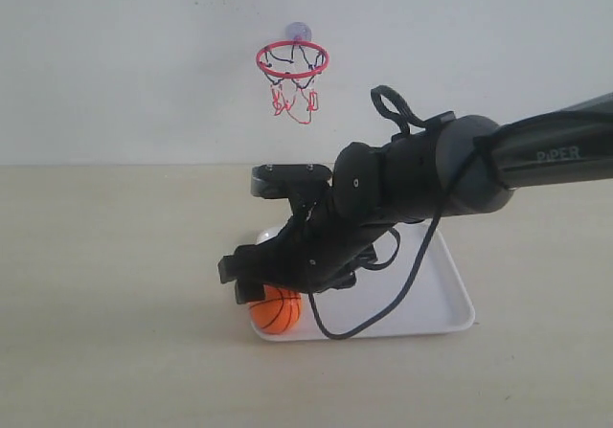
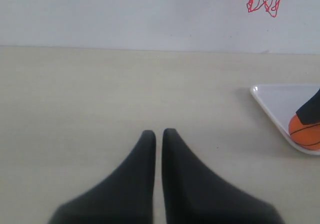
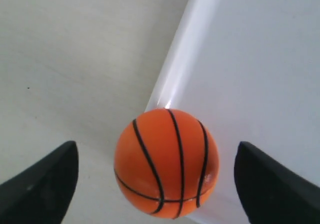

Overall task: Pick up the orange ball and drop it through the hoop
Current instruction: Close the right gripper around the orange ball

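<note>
The orange ball rests in the near left corner of the white tray. My right gripper hangs just over it, open, one finger on each side with clear gaps and no contact. The hoop, a red ring with a dangling net, is stuck on the back wall above and behind the tray; only the net's lower tips show in the left wrist view. My left gripper is shut on nothing, well above the bare table left of the tray.
The tray's corner rim lies right beside the ball. The right arm stretches in from the right above the tray, with a cable loop hanging over it. Beige tabletop spreads to the left.
</note>
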Action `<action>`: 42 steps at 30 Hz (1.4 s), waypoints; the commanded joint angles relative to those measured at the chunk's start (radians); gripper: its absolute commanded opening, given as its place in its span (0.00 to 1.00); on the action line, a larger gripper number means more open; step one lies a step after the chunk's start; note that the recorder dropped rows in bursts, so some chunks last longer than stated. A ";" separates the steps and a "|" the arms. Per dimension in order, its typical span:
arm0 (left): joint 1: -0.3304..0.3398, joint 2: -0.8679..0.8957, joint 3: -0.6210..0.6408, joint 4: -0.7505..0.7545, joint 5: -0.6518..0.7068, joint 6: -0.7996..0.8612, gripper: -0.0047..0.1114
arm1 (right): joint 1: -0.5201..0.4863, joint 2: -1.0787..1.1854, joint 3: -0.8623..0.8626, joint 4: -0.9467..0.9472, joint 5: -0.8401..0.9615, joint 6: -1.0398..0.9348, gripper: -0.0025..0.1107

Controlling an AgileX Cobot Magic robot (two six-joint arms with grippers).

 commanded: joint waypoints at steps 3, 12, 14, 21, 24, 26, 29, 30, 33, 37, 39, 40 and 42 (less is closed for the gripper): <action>0.003 -0.002 0.004 -0.003 -0.008 -0.002 0.08 | 0.001 -0.002 -0.005 -0.011 0.005 -0.003 0.75; 0.003 -0.002 0.004 -0.003 -0.008 -0.002 0.08 | -0.001 0.019 -0.005 -0.051 0.011 -0.006 0.75; 0.003 -0.002 0.004 -0.003 -0.008 -0.002 0.08 | -0.001 0.017 -0.005 -0.042 0.011 -0.006 0.75; 0.003 -0.002 0.004 -0.003 -0.008 -0.002 0.08 | -0.001 0.017 -0.005 -0.042 0.000 -0.003 0.75; 0.003 -0.002 0.004 -0.003 -0.008 -0.002 0.08 | -0.001 0.017 -0.005 -0.039 0.001 0.025 0.66; 0.003 -0.002 0.004 -0.003 -0.008 -0.002 0.08 | -0.001 0.017 -0.005 -0.039 0.004 0.068 0.44; 0.003 -0.002 0.004 -0.003 -0.008 -0.002 0.08 | -0.001 0.017 -0.005 -0.043 0.004 0.061 0.02; 0.003 -0.002 0.004 -0.003 -0.008 -0.002 0.08 | -0.001 0.017 -0.005 -0.046 0.004 0.061 0.04; 0.003 -0.002 0.004 -0.003 -0.008 -0.002 0.08 | -0.001 0.017 -0.005 -0.046 0.004 0.061 0.03; 0.003 -0.002 0.004 -0.003 -0.008 -0.002 0.08 | -0.001 0.006 -0.005 -0.046 0.004 0.061 0.03; 0.003 -0.002 0.004 -0.003 -0.008 -0.002 0.08 | -0.001 -0.019 -0.005 -0.046 0.009 0.051 0.03; 0.003 -0.002 0.004 -0.003 -0.008 -0.002 0.08 | -0.001 -0.040 -0.005 -0.048 0.016 0.032 0.03; 0.003 -0.002 0.004 -0.003 -0.008 -0.002 0.08 | -0.001 -0.085 -0.005 -0.053 0.029 -0.009 0.03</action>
